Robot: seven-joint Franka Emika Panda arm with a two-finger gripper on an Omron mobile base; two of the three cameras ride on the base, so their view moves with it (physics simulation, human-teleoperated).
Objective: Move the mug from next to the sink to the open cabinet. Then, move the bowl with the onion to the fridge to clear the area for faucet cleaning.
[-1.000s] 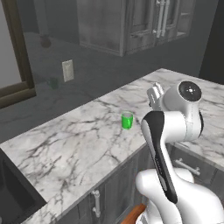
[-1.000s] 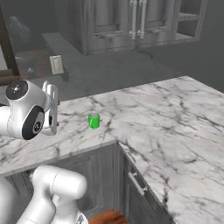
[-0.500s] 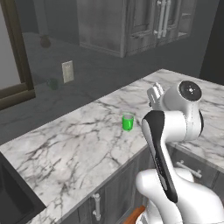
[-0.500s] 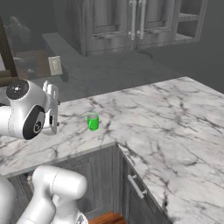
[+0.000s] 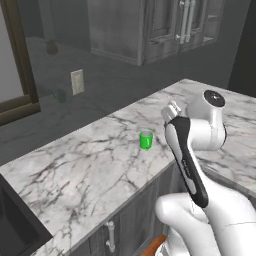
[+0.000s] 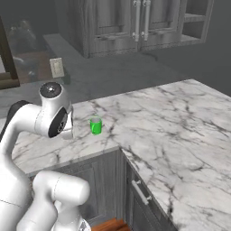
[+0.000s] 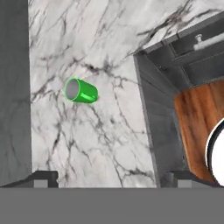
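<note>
The green mug (image 5: 146, 139) stands upright on the marble counter (image 5: 90, 170), about midway between the wall and its front edge. The end effector (image 7: 111, 178) hovers above, well apart from the mug, its fingers (image 7: 43, 178) spread and holding nothing.

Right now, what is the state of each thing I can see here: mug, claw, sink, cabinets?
mug: upright on the marble counter, not held, apart from the claw.
claw: open, empty, above the counter.
sink: black basin at the counter's left end, a corner in view.
wall cabinet doors: shut.
open cabinet: open shelves.
base cabinet door: shut.
</note>
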